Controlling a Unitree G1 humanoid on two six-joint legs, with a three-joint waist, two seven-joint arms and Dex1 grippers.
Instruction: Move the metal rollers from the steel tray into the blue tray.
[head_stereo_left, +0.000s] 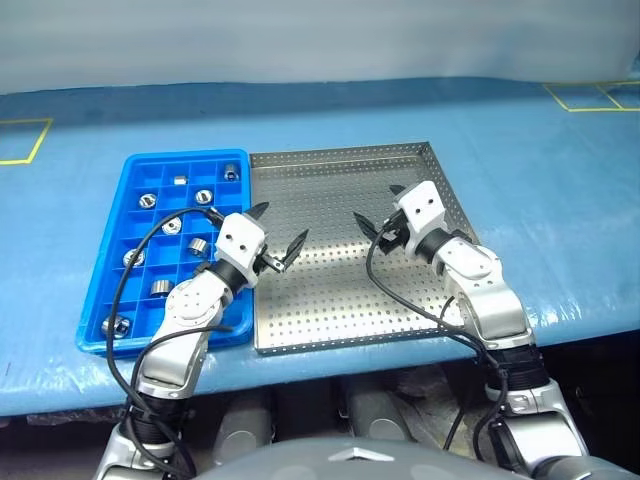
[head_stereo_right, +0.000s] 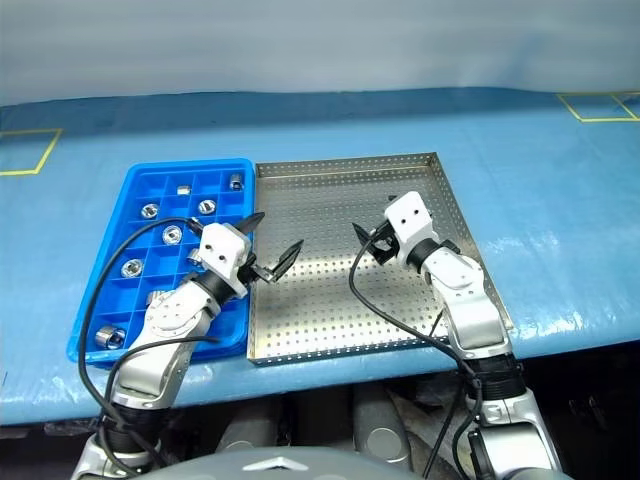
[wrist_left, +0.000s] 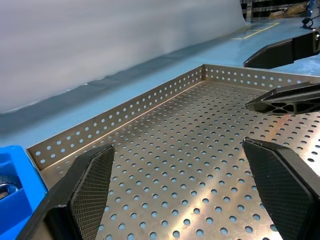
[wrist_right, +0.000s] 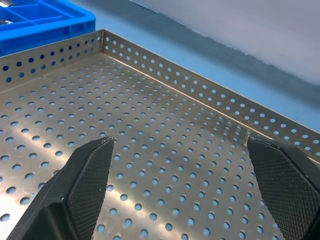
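Note:
Several metal rollers (head_stereo_left: 170, 225) lie in separate compartments of the blue tray (head_stereo_left: 108, 268) on the left. The steel tray (head_stereo_left: 340, 310) sits right beside it, and the floor I can see is bare perforated metal. My left gripper (head_stereo_left: 281, 228) hovers open over the steel tray's left part, near the blue tray's rim, with nothing between its fingers (wrist_left: 92, 185). My right gripper (head_stereo_left: 378, 205) is open and empty over the steel tray's right half, pointing towards the left one. The right wrist view shows wide-apart fingers (wrist_right: 90, 185) above the perforated floor (wrist_right: 165, 130).
Both trays rest on a blue-covered table (head_stereo_left: 560, 220) whose front edge runs just below them. Yellow tape marks (head_stereo_left: 25, 140) sit at the far left and far right. A black cable (head_stereo_left: 400, 295) hangs from each wrist, the right one over the steel tray.

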